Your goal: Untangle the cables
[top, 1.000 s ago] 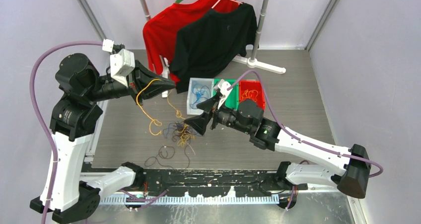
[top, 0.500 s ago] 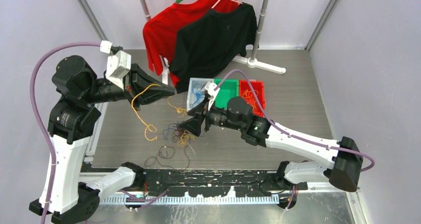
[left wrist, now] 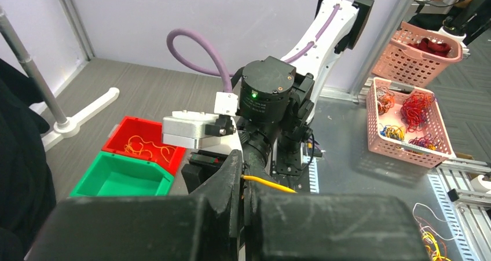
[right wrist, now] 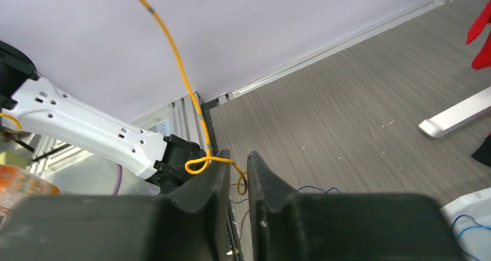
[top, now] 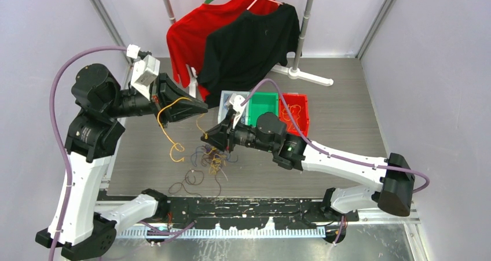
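Left hand (top: 201, 106) pinched a yellow cable (left wrist: 269, 183) tight; right hand (top: 206, 135) was nearly shut round it. Many cables (top: 211, 157) lay tangled on the bench (top: 347, 128).

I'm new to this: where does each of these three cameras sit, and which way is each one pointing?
Top: above and behind, looking down on the table; left arm and right arm both show.
Left wrist: on the left arm, looking over the left claw at the right arm.
Right wrist: on the right arm, looking over the right claw toward the left arm.
Shared: all three show the yellow cable.
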### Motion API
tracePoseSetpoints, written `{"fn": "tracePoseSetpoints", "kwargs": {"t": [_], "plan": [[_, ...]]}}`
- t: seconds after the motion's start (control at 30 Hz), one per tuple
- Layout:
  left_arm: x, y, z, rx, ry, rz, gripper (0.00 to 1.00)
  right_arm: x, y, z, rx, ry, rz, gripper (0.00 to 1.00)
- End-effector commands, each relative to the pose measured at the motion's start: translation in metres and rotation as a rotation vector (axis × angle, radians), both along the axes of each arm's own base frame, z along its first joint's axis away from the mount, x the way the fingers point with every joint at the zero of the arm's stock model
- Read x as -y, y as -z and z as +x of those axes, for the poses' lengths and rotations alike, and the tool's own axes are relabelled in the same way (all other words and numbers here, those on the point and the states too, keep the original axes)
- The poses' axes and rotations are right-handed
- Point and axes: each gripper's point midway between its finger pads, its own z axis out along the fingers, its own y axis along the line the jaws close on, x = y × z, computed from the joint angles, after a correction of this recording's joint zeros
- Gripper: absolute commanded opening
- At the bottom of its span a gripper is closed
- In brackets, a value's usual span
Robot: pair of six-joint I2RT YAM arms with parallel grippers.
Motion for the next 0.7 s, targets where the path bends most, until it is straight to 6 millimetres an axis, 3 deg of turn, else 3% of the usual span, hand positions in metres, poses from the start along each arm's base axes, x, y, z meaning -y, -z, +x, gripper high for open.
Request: {"fn": "tracePoseSetpoints", "kwargs": {"t": [0.0,0.07,0.17,0.2,0.27,0.4,0.47,0.57,0.67], "plan": [[-0.001,-0.015,-0.011,0.043,0.032,-0.037,0.00,-0.001,-0.038,0.002,0.070,0.024,0.069,0.11],[-0.001,-0.013,-0.011,0.044,0.031,-0.036,0.00,0.003,-0.038,0.005,0.068,0.050,0.064,0.01],[-0.001,-0.008,-0.008,0.041,0.020,-0.028,0.01,0.016,-0.040,0.012,0.073,0.120,0.070,0.01],[-0.001,-0.003,-0.006,0.038,0.011,-0.020,0.09,0.021,-0.040,0.015,0.078,0.146,0.070,0.01],[-0.002,0.012,0.001,0.035,-0.014,0.011,0.33,0.034,-0.043,0.022,0.078,0.215,0.077,0.01],[-0.009,0.060,0.027,0.050,-0.126,0.142,0.50,0.061,-0.041,0.036,0.081,0.336,0.069,0.01],[-0.016,0.086,0.043,0.069,-0.191,0.232,0.69,0.075,-0.037,0.044,0.068,0.400,0.057,0.01],[-0.025,0.117,0.056,0.096,-0.230,0.358,0.91,0.100,-0.027,0.062,0.026,0.505,0.032,0.01],[-0.030,0.135,0.064,0.116,-0.262,0.464,0.97,0.129,-0.015,0.081,-0.039,0.606,0.011,0.01]]}}
